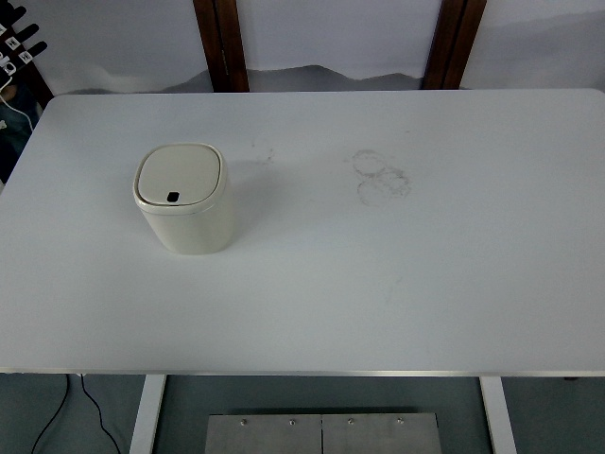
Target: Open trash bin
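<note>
A small cream-coloured plastic trash bin (184,200) with rounded corners stands upright on the left half of the white rectangular table (378,284), well back from the near edge and somewhat in from the left edge. Its flat lid (179,177) is closed and sits flush on the rim, with a small dark push button (172,197) near the lid's front edge. Neither of the robot's hands shows in the head view, so the state of the fingers cannot be told, and nothing touches the bin or lid. To the right of the bin, well apart from it, faint grey ring-shaped smudges (381,176) mark the tabletop near its middle. Below the near edge show two white table legs (147,413), a grey metal plate (321,433) and a black cable (57,411) on the floor.
</note>
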`<action>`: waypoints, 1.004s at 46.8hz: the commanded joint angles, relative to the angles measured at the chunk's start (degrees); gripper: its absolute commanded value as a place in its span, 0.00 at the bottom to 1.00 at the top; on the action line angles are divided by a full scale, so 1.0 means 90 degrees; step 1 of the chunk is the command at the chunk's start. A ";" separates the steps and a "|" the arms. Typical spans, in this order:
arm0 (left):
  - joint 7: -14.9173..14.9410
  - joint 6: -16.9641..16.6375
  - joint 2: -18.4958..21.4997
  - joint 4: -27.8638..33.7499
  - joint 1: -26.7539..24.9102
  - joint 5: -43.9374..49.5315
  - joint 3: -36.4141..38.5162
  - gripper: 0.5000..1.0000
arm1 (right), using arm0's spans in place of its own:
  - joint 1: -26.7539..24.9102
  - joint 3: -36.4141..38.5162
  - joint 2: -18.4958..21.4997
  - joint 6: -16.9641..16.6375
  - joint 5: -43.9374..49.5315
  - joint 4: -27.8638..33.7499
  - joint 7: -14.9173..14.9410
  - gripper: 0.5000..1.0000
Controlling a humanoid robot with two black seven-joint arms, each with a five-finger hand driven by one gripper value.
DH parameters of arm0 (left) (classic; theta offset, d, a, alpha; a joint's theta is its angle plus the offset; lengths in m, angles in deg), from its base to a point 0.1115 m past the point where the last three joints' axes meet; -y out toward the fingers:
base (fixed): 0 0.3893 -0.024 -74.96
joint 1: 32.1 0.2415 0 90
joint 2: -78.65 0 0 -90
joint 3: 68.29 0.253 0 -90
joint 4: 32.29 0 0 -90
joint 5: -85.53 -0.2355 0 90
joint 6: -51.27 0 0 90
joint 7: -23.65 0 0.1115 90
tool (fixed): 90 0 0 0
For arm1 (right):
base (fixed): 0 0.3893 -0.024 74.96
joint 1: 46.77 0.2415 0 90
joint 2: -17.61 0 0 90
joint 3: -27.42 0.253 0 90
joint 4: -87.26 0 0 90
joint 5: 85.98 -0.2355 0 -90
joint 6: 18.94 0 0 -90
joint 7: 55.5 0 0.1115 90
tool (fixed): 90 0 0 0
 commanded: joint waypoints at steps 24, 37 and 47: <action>0.0695 0.0350 0.0389 0.0969 -0.3246 -0.1481 0.3623 1.00 | 0.0000 0.0000 0.0000 0.0000 0.0000 0.0000 0.0001 0.99; 0.1174 0.1200 0.0369 0.1087 -0.4545 -0.2565 0.4941 1.00 | 0.0000 0.0000 0.0000 0.0000 0.0000 0.0000 0.0001 0.99; 0.1262 0.2049 0.0311 0.1097 -0.5171 -0.3210 0.5391 1.00 | 0.0000 0.0000 0.0000 0.0000 0.0000 0.0000 0.0001 0.99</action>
